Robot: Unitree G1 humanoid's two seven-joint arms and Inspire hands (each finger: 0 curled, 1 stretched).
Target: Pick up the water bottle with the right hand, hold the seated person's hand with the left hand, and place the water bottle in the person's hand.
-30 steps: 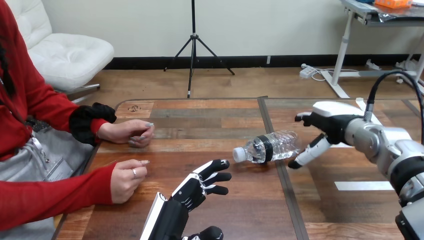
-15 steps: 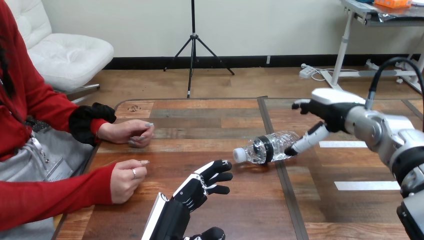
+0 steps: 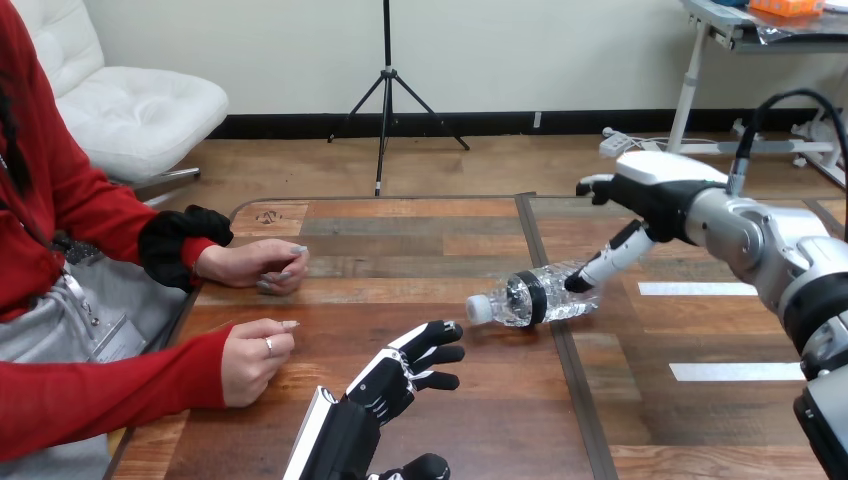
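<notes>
Nearest you, the black-and-white left hand (image 3: 405,372) hovered low over the brown plank-topped wooden table (image 3: 400,225). Its fingers were loosely spread and held nothing. Beside it, but apart, the person's nearer hand (image 3: 255,355) rested loosely curled at the table's left edge.

Farther in, the clear ribbed plastic water bottle (image 3: 540,293), with a white cap and a black band, lay on its side near the table's middle. The cap pointed left.

The white-shelled right hand (image 3: 640,205) stood over the bottle's base end, fingers (image 3: 603,263) wide. One reached down to the bottle; whether it touched, I could not tell.

Judgement: the step in hand was the pick-up, at the reach stage, with no grasp yet. Next you needed to bring the palm down and wrap the barrel. Round and thin-walled, the bottle would likely roll or dent.
</notes>
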